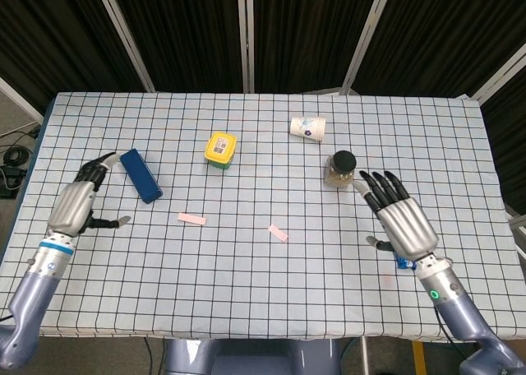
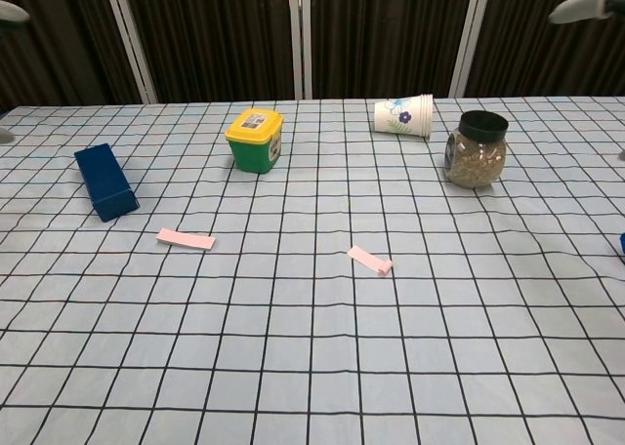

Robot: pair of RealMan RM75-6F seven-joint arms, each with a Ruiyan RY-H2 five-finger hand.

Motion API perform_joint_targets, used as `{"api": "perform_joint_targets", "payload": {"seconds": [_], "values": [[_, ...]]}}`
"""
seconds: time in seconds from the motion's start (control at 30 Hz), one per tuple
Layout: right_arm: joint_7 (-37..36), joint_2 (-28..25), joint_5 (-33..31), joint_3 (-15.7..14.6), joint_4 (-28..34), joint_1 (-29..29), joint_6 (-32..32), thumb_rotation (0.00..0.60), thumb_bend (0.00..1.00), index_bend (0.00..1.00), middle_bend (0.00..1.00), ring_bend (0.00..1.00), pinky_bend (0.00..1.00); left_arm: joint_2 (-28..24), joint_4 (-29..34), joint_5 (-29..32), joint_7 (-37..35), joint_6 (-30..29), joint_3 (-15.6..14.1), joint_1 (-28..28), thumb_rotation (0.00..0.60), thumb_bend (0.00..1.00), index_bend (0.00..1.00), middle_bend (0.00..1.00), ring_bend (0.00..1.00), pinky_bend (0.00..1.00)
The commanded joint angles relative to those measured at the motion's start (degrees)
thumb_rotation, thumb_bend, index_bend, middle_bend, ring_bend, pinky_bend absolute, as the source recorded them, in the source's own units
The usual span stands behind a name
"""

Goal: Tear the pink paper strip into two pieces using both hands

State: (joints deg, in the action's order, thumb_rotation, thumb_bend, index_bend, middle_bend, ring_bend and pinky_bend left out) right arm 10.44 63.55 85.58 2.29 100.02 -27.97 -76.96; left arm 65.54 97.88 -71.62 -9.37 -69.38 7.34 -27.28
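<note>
Two pink paper pieces lie flat on the checked tablecloth, well apart. The left piece (image 1: 191,219) (image 2: 186,239) sits in front of the blue box. The right piece (image 1: 278,233) (image 2: 370,261) lies near the table's middle, one end slightly folded. My left hand (image 1: 76,206) hovers at the table's left edge, fingers spread, holding nothing. My right hand (image 1: 402,219) hangs over the right side, fingers spread and empty. In the chest view only fingertips (image 2: 589,4) show at the frame's upper corners.
A blue box (image 1: 140,175) lies left of centre, a green tub with yellow lid (image 1: 220,150) behind the pieces, a tipped paper cup (image 1: 308,127) at the back, a grain jar (image 1: 339,168) near my right hand, and a blue packet (image 1: 404,263) under my right wrist.
</note>
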Motion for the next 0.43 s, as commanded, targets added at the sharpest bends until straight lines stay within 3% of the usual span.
{"api": "perform_joint_targets", "payload": {"seconds": [0.03, 0.27, 0.43], "values": [[-1.64, -3.09, 1.34, -2.0, 0.3, 6.76, -7.55, 0.6, 0.0, 0.0, 0.0, 0.0, 0.0, -4.51, 3.22, -4.85, 1.19, -8.96, -3.27, 7.17, 0.6, 0.0, 0.0, 0.0, 0.0, 0.0], [-6.24, -4.04, 2.86, -3.45, -4.08, 13.07, -13.45, 0.6, 0.0, 0.0, 0.0, 0.0, 0.0, -4.13, 0.35, -10.28, 2.08, -18.31, -8.2, 15.87, 0.6, 0.0, 0.0, 0.0, 0.0, 0.0], [-8.44, -3.42, 3.64, -3.41, -6.07, 14.9, -15.09, 0.6, 0.0, 0.0, 0.0, 0.0, 0.0, -2.89, -2.18, -12.32, 1.84, -20.37, -9.19, 18.05, 0.6, 0.0, 0.0, 0.0, 0.0, 0.0]]}}
